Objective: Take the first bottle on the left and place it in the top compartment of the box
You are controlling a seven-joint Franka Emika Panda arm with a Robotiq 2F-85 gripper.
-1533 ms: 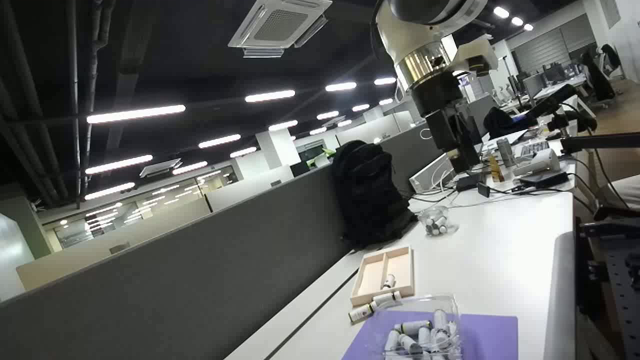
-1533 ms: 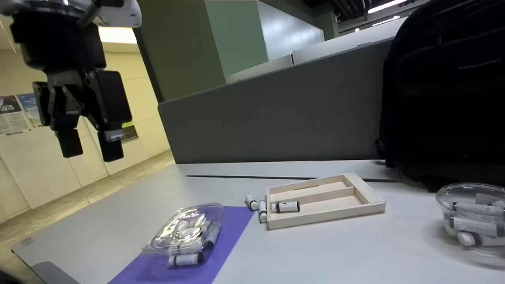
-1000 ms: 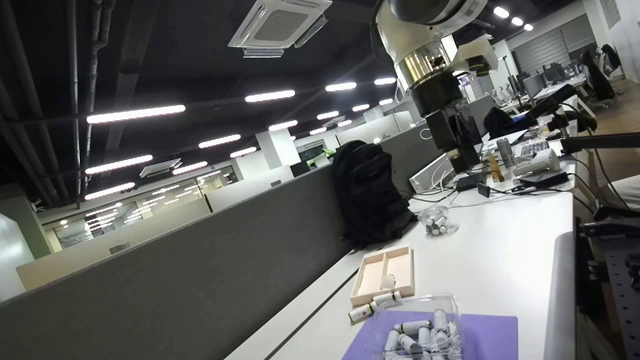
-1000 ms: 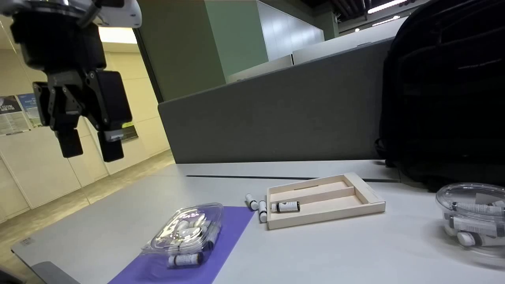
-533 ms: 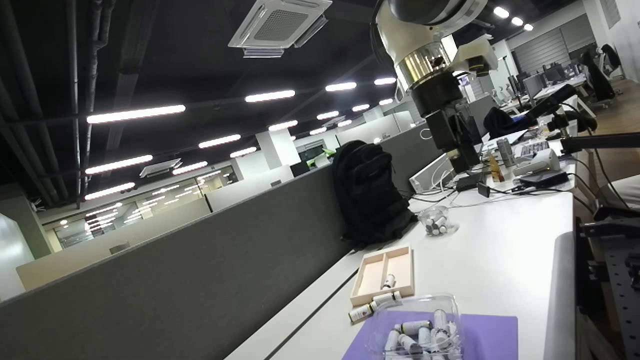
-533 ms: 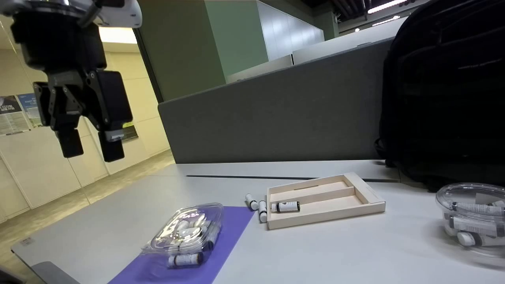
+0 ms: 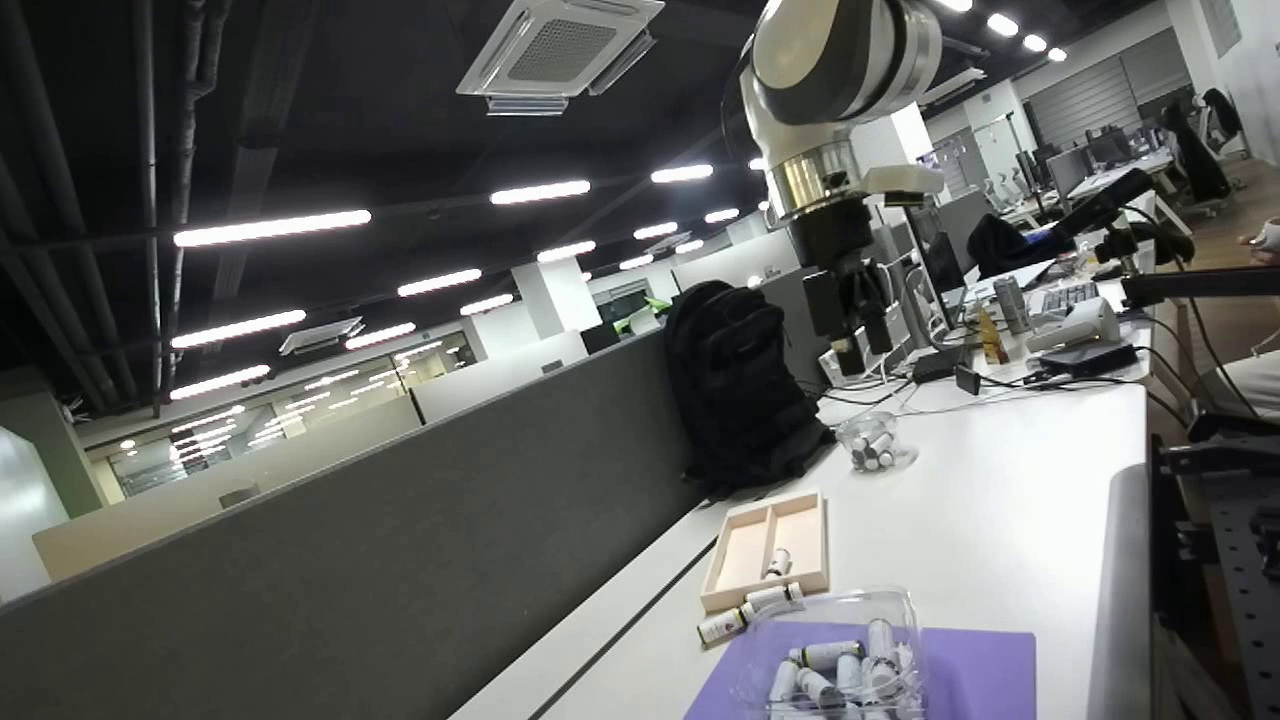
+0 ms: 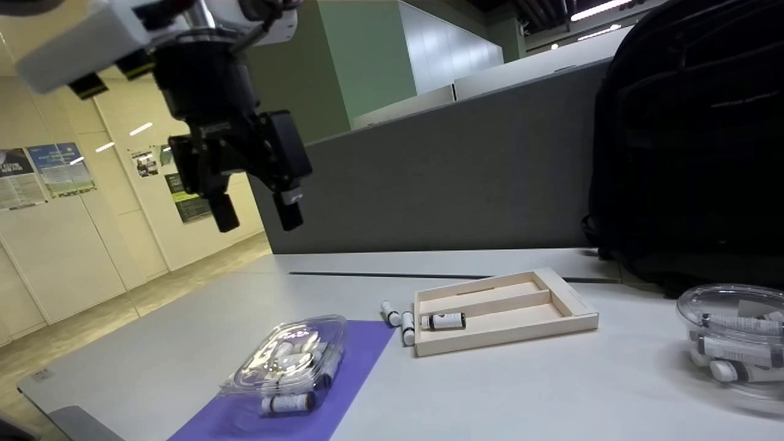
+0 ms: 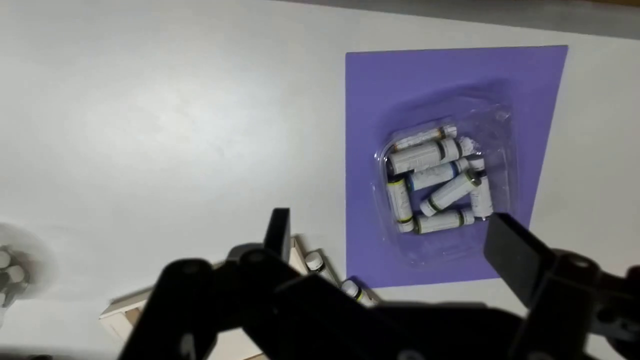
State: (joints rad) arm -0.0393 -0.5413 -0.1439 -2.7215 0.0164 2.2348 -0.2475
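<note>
In an exterior view, the leftmost loose bottle (image 8: pixel 390 313), taken as target, is found near the end wall of the box (image 8: pixel 508 337), well below and right of the gripper (image 8: pixel 257 213). Long axis is slanted to the line between the fingers (image 9: pixel 278 232); these are spread wide, nothing held or touched.

Box (image 8: pixel 511 336) in smooth matt wood, rectangular tub (image 9: pixel 495 142) in glossy clear plastic, backpack (image 8: pixel 692 153) in dull cloth
</note>
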